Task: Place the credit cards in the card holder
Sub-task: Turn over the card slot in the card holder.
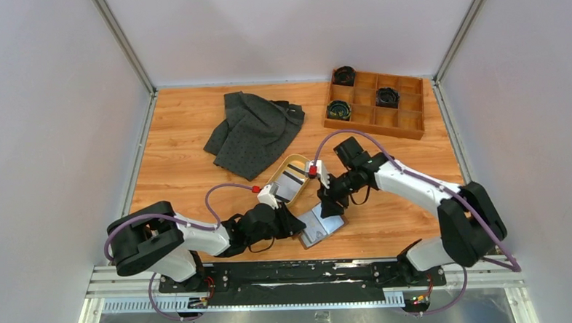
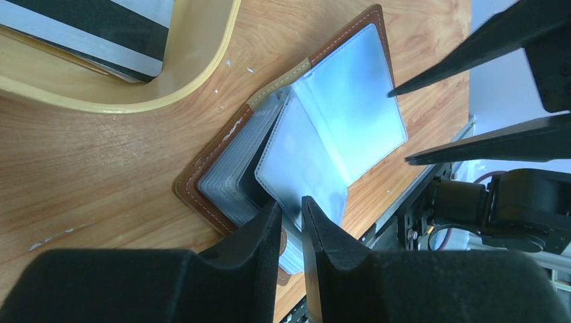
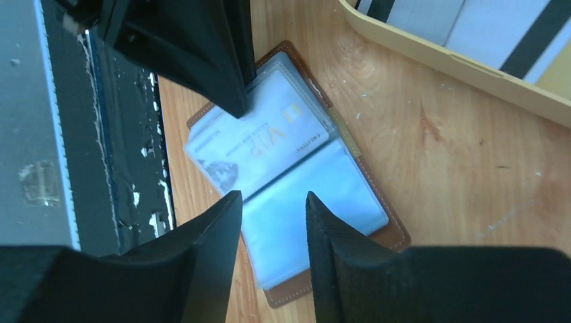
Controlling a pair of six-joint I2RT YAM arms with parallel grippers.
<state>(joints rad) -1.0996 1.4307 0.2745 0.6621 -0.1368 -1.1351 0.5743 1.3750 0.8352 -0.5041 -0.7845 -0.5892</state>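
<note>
Seen from above, the card holder [image 1: 324,229] lies open on the near middle of the tabletop [image 1: 189,180]. It sits between the left tool [image 1: 294,225] and the right tool [image 1: 327,207], presumably so both can reach its pages. Striped credit cards [image 1: 292,177] wait in an oval tray [image 1: 292,157] just beyond. A grey cloth [image 1: 256,130] and a wooden compartment box [image 1: 377,103] lie farther back, and pale walls [image 1: 47,106] enclose the wood-grain surface.

In the left wrist view, the left tool's fingers stand narrowly parted at a raised clear sleeve [image 2: 299,158], not visibly clamping it.

In the right wrist view, the right tool is spread and empty above the holder, where a white card [image 3: 269,138] already fills one sleeve.
</note>
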